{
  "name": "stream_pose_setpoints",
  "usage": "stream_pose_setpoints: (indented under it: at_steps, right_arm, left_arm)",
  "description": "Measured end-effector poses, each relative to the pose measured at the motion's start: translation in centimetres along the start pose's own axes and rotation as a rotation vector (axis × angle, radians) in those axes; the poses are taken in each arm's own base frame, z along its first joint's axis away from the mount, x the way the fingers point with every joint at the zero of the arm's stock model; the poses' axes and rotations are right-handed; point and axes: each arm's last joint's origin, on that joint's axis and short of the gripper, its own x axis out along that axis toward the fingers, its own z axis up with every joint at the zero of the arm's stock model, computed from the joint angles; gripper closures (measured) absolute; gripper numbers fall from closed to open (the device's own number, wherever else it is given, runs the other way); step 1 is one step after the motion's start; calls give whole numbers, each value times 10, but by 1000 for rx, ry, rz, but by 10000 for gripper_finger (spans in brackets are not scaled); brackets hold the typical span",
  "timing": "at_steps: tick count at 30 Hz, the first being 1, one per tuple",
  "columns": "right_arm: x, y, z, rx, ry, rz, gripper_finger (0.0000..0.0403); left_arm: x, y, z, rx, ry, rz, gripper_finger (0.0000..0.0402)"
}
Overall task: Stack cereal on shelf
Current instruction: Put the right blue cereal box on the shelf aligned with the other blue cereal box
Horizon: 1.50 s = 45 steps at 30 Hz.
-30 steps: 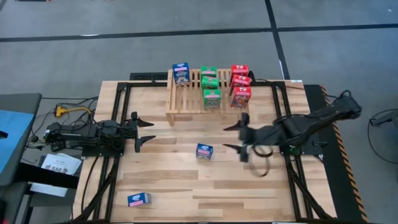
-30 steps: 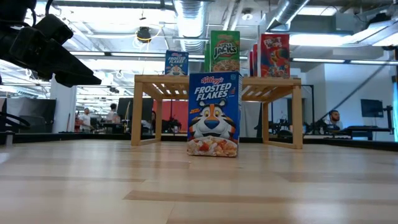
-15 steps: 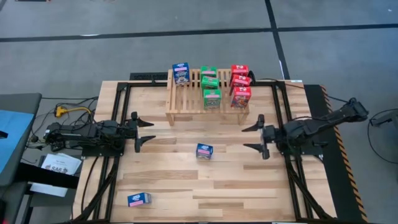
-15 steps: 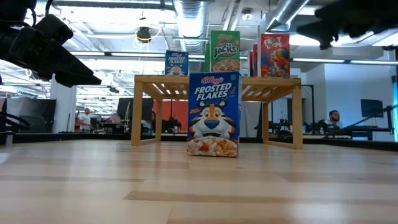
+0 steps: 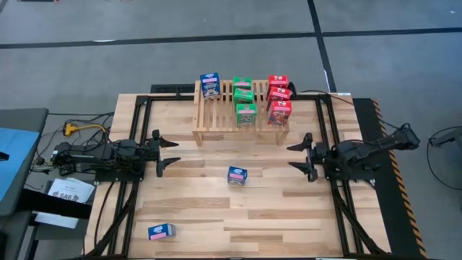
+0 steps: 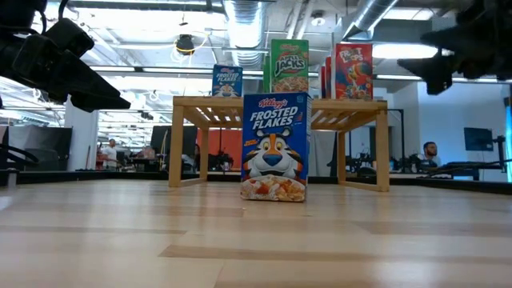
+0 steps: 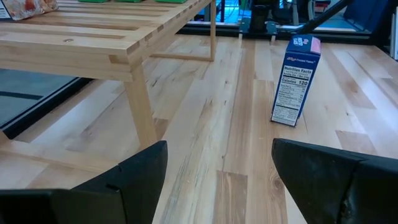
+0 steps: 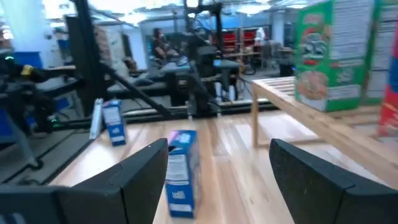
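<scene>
The shelf [image 5: 238, 112], a low slatted wooden rack, stands at the table's far middle. On it stand one blue cereal box [image 5: 210, 85], three green ones [image 5: 244, 101] and three red ones [image 5: 279, 97]. Another blue box [image 5: 237, 175] stands upright at the table's centre [image 6: 274, 147]. A third blue box [image 5: 161, 231] stands upright near the front left corner. My left gripper [image 5: 172, 152] hovers open at the left, pointing toward the centre. My right gripper [image 5: 291, 157] hovers open at the right, facing it. Neither has anything between its fingers.
Bare wooden tabletop [image 5: 216, 209] lies between the two grippers and around the centre box. The shelf's legs [image 7: 142, 112] stand just off my left gripper's far side. Black frame rails [image 5: 130, 209] run along both table sides. People and desks show in the room behind.
My right gripper has drawn back from near the table's centre toward the right edge, sinking and tipping up from a downward slant to level. It stays open and empty. The boxes and my left arm have not moved.
</scene>
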Motion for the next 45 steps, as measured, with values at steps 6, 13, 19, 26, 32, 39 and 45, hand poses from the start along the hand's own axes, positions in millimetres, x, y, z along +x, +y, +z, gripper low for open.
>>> stream_pose_setpoints:
  at_steps: [6,13,19,26,32,39,45]
  right_arm:
    - [-3,-9,-11,65,99,-76,96]
    - [-2,-11,-17,80,156,-101,96]
    - [-2,-11,-18,152,162,-108,96]
    - [-2,-11,-18,152,165,-109,96]
    - [-2,-11,-18,153,167,-109,96]
    - [-2,-11,-19,153,168,-109,96]
    - [-2,-11,-19,152,168,-109,96]
  left_arm:
    - [0,0,0,0,0,0,123]
    - [0,0,0,0,0,0,123]
    - [0,0,0,0,0,0,123]
    - [0,0,0,0,0,0,123]
    - [0,0,0,0,0,0,123]
    - [0,0,0,0,-1,0,123]
    - [0,0,2,13,-29,0,123]
